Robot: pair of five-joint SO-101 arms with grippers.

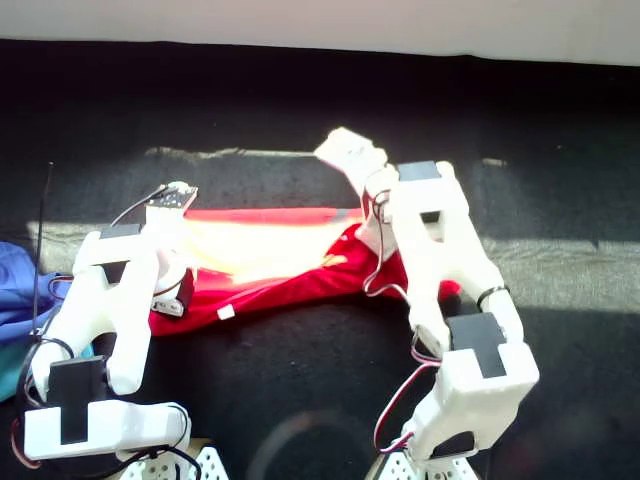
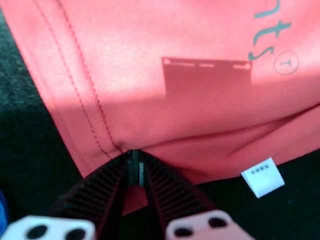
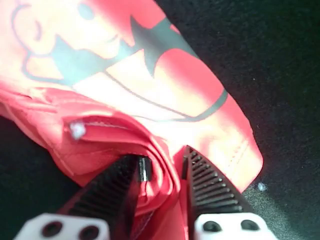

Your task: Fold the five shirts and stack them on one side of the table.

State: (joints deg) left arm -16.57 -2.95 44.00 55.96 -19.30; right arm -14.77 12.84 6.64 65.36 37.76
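Note:
A red shirt (image 1: 270, 270) lies spread across the dark table, its printed side up and a sunlit band across it. My left gripper (image 2: 135, 170) is shut on the shirt's stitched hem (image 2: 100, 145) at its left end (image 1: 178, 300). A white tag (image 2: 262, 177) sticks out of the edge beside it. My right gripper (image 3: 160, 172) is opening, with a bunched fold of the red shirt (image 3: 125, 75) between its fingers at the shirt's right end (image 1: 375, 250). The dark printed figure (image 3: 150, 55) lies just beyond that fold.
A blue cloth (image 1: 15, 285) lies bunched at the table's left edge, beside the left arm's base. The dark table (image 1: 300, 380) stretches in front of the shirt and behind it up to a white wall (image 1: 400, 25).

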